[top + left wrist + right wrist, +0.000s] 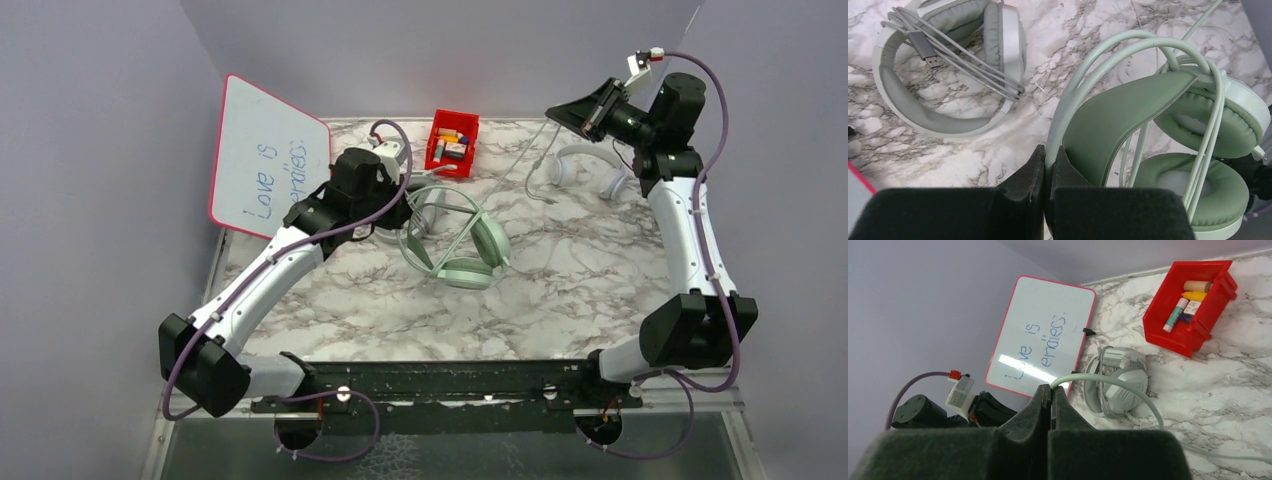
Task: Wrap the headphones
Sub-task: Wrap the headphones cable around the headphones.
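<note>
Left arm (265, 275) extended forward and low, right arm (690, 230) raised high with its wrist turned leftward; left gripper (1044, 162) had fingers pinched tight on the mint-green headset's headband, right gripper on its cable (1118, 384).

The left gripper (1050, 155) is seen from right behind its black fingers, which are pinched tight on the mint-green headset's headband. From that pinch the headband curves up in a couple of big hoops to the cups of the mint-green headset (1118, 117), which hangs from the gripper at the right with both padded cups faced toward the camera. Over at top left, the grey-white headset (913, 112) is laid flat on the marble table (998, 150). Its grey cable (973, 67) is bundled in several strands across band and cup, with the USB plug (928, 52) left on top.
</note>
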Robot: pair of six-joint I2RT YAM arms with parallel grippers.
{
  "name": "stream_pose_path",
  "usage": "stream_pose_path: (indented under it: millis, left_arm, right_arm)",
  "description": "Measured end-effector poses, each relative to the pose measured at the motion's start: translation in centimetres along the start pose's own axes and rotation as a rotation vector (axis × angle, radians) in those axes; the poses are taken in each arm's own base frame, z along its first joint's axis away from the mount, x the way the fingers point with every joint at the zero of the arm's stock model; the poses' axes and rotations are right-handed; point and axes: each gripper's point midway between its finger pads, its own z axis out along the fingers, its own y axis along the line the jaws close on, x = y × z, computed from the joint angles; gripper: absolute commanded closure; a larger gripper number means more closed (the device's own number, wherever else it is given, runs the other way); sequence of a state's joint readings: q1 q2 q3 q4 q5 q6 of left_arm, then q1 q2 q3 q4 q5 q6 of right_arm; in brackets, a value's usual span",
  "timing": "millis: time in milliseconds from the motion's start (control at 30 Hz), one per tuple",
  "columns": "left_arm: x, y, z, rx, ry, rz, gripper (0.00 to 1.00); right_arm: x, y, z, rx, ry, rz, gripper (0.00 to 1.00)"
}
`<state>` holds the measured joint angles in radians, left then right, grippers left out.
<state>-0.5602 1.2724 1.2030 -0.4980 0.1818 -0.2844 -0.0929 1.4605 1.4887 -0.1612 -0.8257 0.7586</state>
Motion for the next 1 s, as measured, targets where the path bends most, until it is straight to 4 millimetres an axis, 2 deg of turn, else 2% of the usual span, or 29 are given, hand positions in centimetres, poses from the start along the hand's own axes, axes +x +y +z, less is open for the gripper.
stream_pose_path:
  millis: [333,500,700,1000]
  left_arm:
    - [-1.3,0.7,1.6,-0.126,-0.03,0.103,1.0]
    - [-2.1,2.0,2.4,-0.223,-0.064,0.135,1.0]
    - [-4.1,3.2,3.3,-0.312,-0.115,0.123,1.0]
    - [-6.8,2.2,5.6,-0.305,-0.161,0.006,1.0]
  right_arm:
    - [1.0,4.1,1.7,-0.083,0.083,-0.031,1.0]
    - [1.8,7.4,1.7,-0.128,0.126,-0.067,1.0]
    - [3.6,10.0,1.5,-0.181,0.157,-0.103,1.0]
    - [6.8,14.8,0.5,-0.338,0.181,-0.247,1.0]
